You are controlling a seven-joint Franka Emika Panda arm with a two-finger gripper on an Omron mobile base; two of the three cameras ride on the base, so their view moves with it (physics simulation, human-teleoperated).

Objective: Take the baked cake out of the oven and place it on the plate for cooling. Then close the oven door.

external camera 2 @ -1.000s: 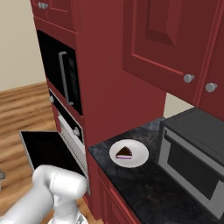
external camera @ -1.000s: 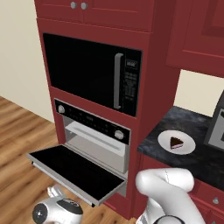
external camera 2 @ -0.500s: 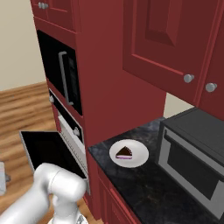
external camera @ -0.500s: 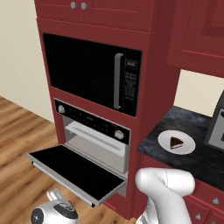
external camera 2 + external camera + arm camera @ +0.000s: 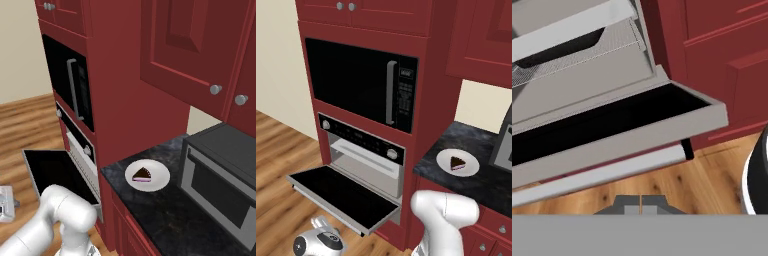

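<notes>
We see the baked cake (image 5: 457,162) already resting on the plate (image 5: 445,162), which sits on the dark speckled bench (image 5: 476,180) to the right of the oven (image 5: 363,159). The oven door (image 5: 338,196) hangs open, folded down flat, its long bar handle (image 5: 597,175) along the front edge. Our fingers (image 5: 641,205) sit low, below that door edge and above the wooden floor (image 5: 677,187), their two dark tips pressed together with nothing between them. In the left base view the hand (image 5: 320,241) hovers just under the door's front corner
</notes>
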